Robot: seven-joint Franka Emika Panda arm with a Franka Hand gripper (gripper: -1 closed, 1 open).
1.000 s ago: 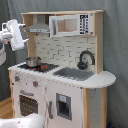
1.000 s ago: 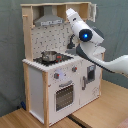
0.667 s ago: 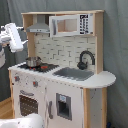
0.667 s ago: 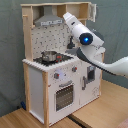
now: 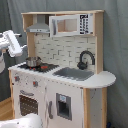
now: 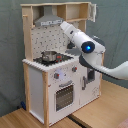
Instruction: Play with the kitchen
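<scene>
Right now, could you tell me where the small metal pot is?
The small metal pot sits on the stove at the first exterior view's left end of the counter, below the grey hood and left of the sink.

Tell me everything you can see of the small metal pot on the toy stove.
The small metal pot is silver and shiny, round, with short side handles as far as can be told. It stands upright on the dark stove top, under the grey hood and left of the sink in the first exterior view. Nothing else touches it.
</scene>
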